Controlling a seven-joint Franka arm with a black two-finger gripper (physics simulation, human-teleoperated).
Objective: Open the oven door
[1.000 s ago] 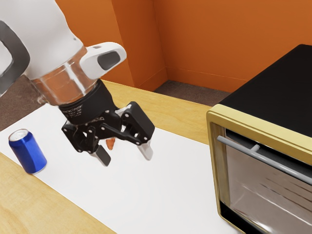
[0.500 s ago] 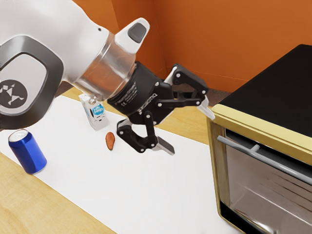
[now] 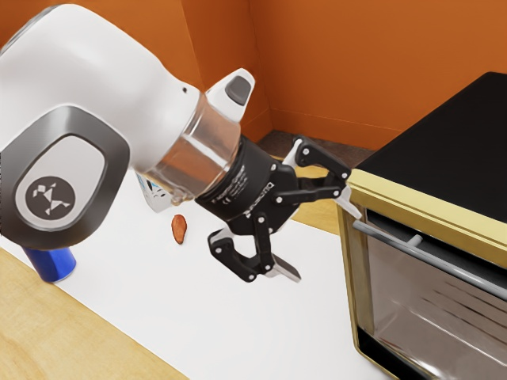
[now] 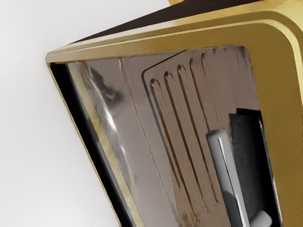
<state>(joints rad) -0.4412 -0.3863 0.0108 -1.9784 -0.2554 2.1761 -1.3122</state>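
My black gripper (image 3: 331,247) stands open just left of the oven's near corner in the exterior view, its fingers spread wide. One fingertip is by the end of the grey bar handle (image 3: 444,260); whether they touch I cannot tell. Nothing is between the fingers. The oven (image 3: 428,203) has a yellow-gold frame and a black top, and its glass door (image 3: 428,313) is shut. In the wrist view the handle (image 4: 226,175) stands out from the door glass (image 4: 142,127), with the gold frame (image 4: 279,94) around it.
On the white mat (image 3: 238,317) lies a small reddish-brown item (image 3: 180,229). A blue can (image 3: 54,265) and a carton (image 3: 155,197) are partly hidden behind the arm. Bare wooden table (image 3: 87,332) runs along the mat's near side.
My gripper has swung up and across from over the mat to the oven's corner, then dropped slightly toward the handle. It has stayed open. The oven door has not moved.
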